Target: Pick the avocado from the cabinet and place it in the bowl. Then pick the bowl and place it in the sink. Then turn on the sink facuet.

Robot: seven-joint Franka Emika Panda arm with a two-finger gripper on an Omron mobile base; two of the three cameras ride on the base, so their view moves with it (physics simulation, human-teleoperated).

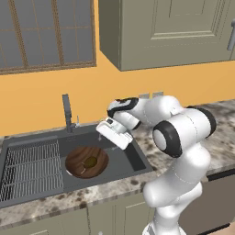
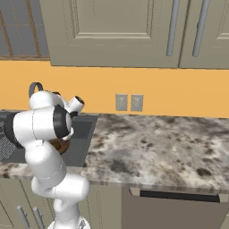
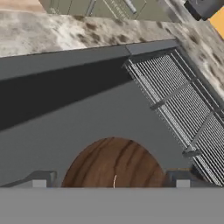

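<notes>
In the dark grey rectangular sink (image 1: 120, 166), reading from the left, the ribbed wire grid (image 1: 31, 170) covers the left side, and beside it the wide, shallow bowl of dark brown wood (image 1: 86, 161) sits flat on the basin floor. The small, dull olive-brown avocado (image 1: 91, 161) lies inside it, near the middle. Behind the bowl, at the basin's back edge, stands the slim, upright dark grey faucet post (image 1: 67, 112), with what looks like a small lever on its right side. Farther right, the white arm's two-finger gripper (image 1: 102, 130) hangs over the back right part of the basin, above the bowl and touching nothing. In the hand view its two dark fingertips (image 3: 40, 179) stand well apart with only the bowl's grain between them, so the jaws are parted and empty.

Judging by this, the fruit and bowl steps are done and the tap is what remains. To do it well, the hand should rise clear of the bowl and travel left and back toward the post, approaching the lever from its open, right side rather than across the post itself. A narrowed jaw or a single fingertip would give a cleaner push on so small a lever. The push should follow the lever's arc. The speckled stone tabletop (image 1: 220, 137) to the right plays no part.
</notes>
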